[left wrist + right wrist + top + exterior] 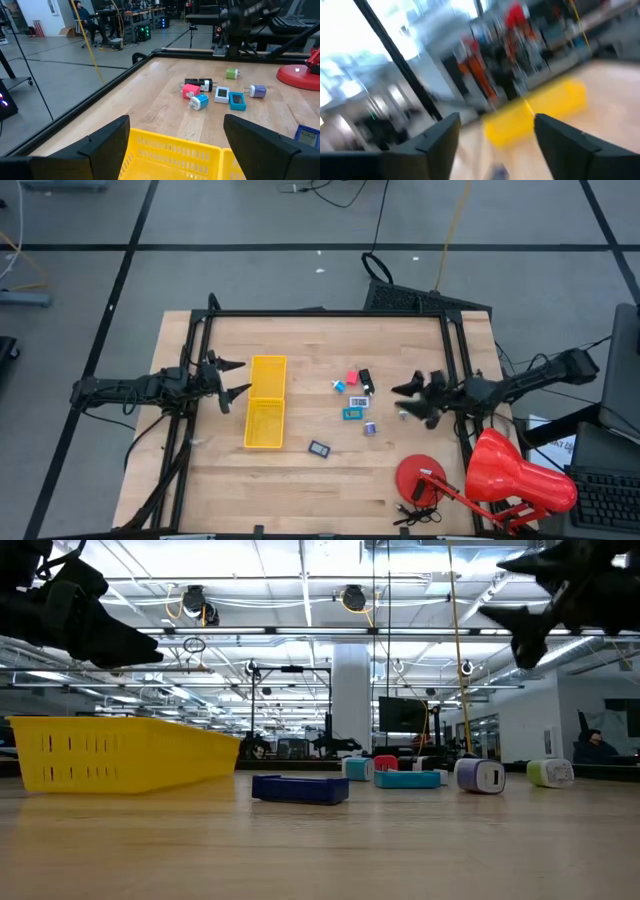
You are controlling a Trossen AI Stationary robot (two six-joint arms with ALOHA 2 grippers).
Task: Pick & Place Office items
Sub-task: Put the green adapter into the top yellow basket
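Observation:
The office items lie loose on the table's middle right: a pink-red piece, a black one, a blue-and-white one, a teal one, a purple one, a green one and a dark flat rectangle nearer the front. My left gripper hovers open just left of the yellow tray. My right gripper hangs open in the air right of the cluster, near the green piece. Both grippers stand well above the table in the low view: left, right.
The long yellow tray lies left of the items, its long side running near to far. A large red desk lamp with a round base fills the near right corner. Black frame rails run along the far edge and both sides.

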